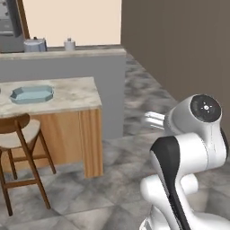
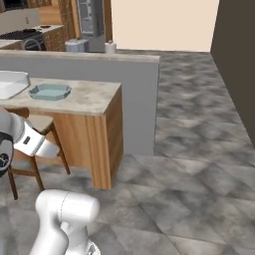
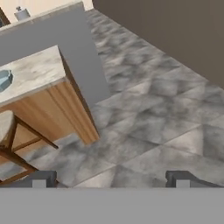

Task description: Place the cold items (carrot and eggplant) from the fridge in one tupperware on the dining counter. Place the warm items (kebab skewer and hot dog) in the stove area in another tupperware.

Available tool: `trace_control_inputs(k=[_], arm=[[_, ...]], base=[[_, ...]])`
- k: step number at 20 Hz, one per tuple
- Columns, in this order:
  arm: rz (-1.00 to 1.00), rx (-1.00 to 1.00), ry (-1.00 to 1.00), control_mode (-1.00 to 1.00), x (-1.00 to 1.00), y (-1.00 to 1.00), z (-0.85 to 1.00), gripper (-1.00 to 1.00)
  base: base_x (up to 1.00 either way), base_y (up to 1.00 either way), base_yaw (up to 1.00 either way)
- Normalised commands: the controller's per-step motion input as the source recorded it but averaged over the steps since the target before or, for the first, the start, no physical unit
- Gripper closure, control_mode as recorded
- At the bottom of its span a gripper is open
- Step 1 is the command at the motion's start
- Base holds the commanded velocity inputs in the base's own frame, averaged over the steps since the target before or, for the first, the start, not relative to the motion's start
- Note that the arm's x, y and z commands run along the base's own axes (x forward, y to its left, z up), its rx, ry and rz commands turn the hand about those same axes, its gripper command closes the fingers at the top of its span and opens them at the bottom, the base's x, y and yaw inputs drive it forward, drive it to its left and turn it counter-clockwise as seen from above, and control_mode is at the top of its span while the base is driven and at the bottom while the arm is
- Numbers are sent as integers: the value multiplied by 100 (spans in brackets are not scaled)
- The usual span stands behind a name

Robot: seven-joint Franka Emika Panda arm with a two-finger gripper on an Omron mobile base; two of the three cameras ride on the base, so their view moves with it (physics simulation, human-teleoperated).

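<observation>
While the fingers [image 3: 112,178] stand apart over bare floor, the tupperware [image 1: 32,94] lies ahead-left on the counter [image 1: 74,92].

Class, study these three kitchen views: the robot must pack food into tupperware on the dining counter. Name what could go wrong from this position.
1. The stool stands tucked against the dining counter; driving closer, the base or arm could knock it.
2. The blue tupperware sits well in from the counter's end, so reaching it over the wooden corner may be awkward.
3. The gripper is open and holds nothing, over bare floor; no food is visible here, so a long fetch trip likely remains.
</observation>
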Motion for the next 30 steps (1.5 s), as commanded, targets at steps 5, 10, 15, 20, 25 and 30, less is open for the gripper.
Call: trace_control_inputs(k=[5,10,15,20,25,30], arm=[[0,0,0,100,0,0,0,-100],[0,0,0,100,0,0,0,-100],[0,0,0,100,0,0,0,-100],[0,0,0,100,0,0,0,-100],[0,0,0,100,0,0,0,-100],[0,0,0,100,0,0,0,-100]], base=[[7,-84,2],[43,-94,9],[81,-66,21],[90,-59,30],[68,-70,26],[45,-99,17]])
